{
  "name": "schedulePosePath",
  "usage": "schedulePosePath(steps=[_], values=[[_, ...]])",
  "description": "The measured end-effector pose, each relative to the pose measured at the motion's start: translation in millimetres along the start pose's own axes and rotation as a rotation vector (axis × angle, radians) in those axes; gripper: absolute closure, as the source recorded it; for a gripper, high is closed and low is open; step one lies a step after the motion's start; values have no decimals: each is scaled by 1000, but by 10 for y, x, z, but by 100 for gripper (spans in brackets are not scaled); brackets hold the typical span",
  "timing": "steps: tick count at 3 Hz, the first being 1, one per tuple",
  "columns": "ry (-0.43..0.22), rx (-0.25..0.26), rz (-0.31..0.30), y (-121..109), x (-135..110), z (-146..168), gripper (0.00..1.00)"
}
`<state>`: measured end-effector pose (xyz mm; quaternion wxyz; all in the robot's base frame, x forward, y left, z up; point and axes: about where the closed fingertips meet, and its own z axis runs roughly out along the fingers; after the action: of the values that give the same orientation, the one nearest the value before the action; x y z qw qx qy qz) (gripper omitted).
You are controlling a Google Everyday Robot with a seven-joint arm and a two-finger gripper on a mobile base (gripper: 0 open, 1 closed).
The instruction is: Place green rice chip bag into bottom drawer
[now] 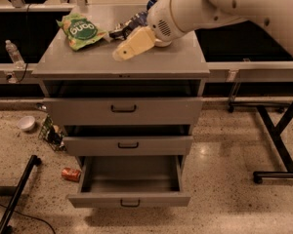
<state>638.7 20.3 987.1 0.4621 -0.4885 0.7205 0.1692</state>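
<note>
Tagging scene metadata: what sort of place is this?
Likely a lab or workshop: grey metal drawer cabinet, speckled hard floor, black bench frames. The gripper hovers over the cabinet top beside the green rice chip bag.

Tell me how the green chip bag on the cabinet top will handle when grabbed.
The green rice chip bag looks puffy and crinkled, so it is probably light and will give under a squeeze. Its glossy film may slip. It lies flat on the cabinet top, so it is unlikely to roll. The gripper hovers beside it, not touching.
</note>
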Motion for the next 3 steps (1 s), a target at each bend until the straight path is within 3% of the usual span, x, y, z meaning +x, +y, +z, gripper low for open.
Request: schedulePosePath(steps=[2,3], values=[[-128,52,-57,-545,-30,1121,0],[-159,23,-33,-690,-103,1646,0]])
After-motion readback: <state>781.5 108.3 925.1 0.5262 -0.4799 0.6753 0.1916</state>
